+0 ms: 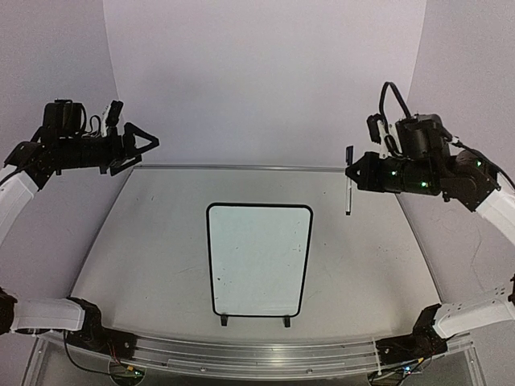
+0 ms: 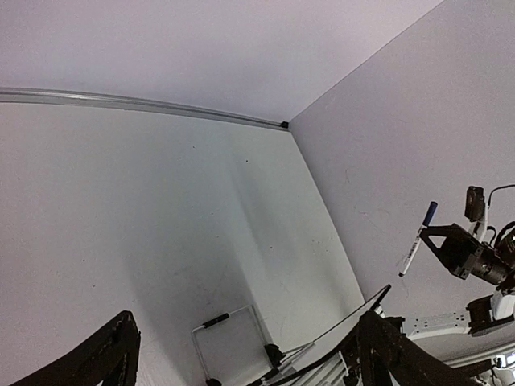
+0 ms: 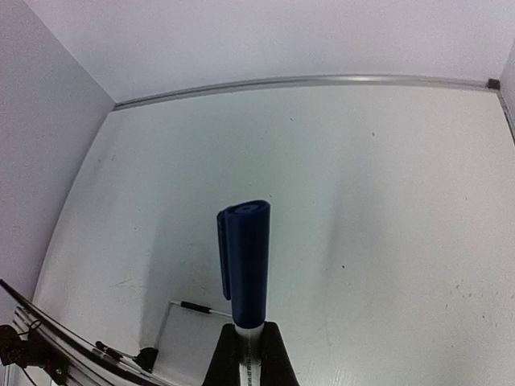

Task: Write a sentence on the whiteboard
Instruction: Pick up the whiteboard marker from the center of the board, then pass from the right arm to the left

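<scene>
1. Top external: whiteboard (image 1: 259, 261) stands tilted at the table centre, apparently blank.
2. Right gripper (image 1: 355, 172) clamps the marker (image 1: 348, 191), blue cap (image 3: 244, 257) on; left gripper (image 1: 138, 145) is spread wide, empty.
3. Uncap first: the left should pull straight along the marker's axis.

Robotics lab, enclosed test cell. Plain white table (image 1: 145, 241) is boxed in by blank pale panels (image 1: 257, 72) at 9, 12 and 3 o'clock. Aluminium rail (image 1: 257, 356) runs along the 6 o'clock edge; left arm (image 1: 48, 314) bolted on at 7, right arm (image 1: 475, 310) at 5. Exposed wiring (image 1: 88, 358) loops below the rail. Green indicator lights (image 1: 392, 171) glow on the right arm's wrist at 2 o'clock. One whiteboard (image 1: 259, 259) stands at centre.
</scene>
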`<action>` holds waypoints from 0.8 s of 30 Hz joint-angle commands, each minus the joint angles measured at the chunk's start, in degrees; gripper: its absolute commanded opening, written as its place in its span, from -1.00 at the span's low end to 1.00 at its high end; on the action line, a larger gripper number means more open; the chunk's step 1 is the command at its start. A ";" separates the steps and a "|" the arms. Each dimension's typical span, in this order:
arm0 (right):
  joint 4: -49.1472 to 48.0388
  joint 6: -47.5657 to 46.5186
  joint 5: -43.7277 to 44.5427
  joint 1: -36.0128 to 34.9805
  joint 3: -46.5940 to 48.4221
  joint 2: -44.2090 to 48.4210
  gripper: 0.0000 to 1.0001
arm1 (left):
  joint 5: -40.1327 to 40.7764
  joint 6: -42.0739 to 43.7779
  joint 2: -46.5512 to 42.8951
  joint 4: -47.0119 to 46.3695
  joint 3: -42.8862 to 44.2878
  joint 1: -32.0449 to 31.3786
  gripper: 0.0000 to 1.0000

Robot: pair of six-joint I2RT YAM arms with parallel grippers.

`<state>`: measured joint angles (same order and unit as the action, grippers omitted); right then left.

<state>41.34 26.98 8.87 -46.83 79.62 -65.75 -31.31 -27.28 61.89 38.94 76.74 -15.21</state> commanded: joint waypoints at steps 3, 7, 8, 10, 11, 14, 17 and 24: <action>3.40 -14.01 -8.45 -5.56 13.89 -7.94 -1.00 | -4.14 -5.65 2.22 -0.58 6.79 -3.26 0.85; 3.49 -16.09 -10.98 -9.70 21.40 -13.59 -1.00 | -3.72 -7.99 4.22 -4.00 7.41 -8.64 0.85; 3.52 -16.27 -11.00 -10.81 22.86 -15.43 -1.00 | -3.40 -8.41 4.83 -5.04 7.64 -10.30 0.85; 3.57 -16.42 -10.58 -13.24 25.60 -18.93 -1.00 | -2.46 -9.02 6.36 -7.00 8.17 -14.16 0.85; 3.57 -16.43 -10.26 -14.22 26.84 -20.59 -1.00 | -2.02 -9.35 7.06 -8.05 8.45 -16.08 0.85; 3.49 -16.35 -9.51 -16.43 30.11 -24.69 -1.00 | -1.90 -10.48 8.98 -11.45 9.12 -20.73 0.85; 3.49 -16.27 -8.92 -17.92 32.56 -28.69 -1.00 | -1.90 -11.00 10.54 -14.53 9.69 -24.52 0.87; 3.39 -16.14 -7.00 -19.02 35.46 -32.96 -1.00 | -1.70 -11.43 13.89 -16.28 9.46 -29.27 0.71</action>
<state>44.79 11.40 -0.42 -65.61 111.65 -98.21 -33.31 -37.86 74.90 26.44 83.97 -43.36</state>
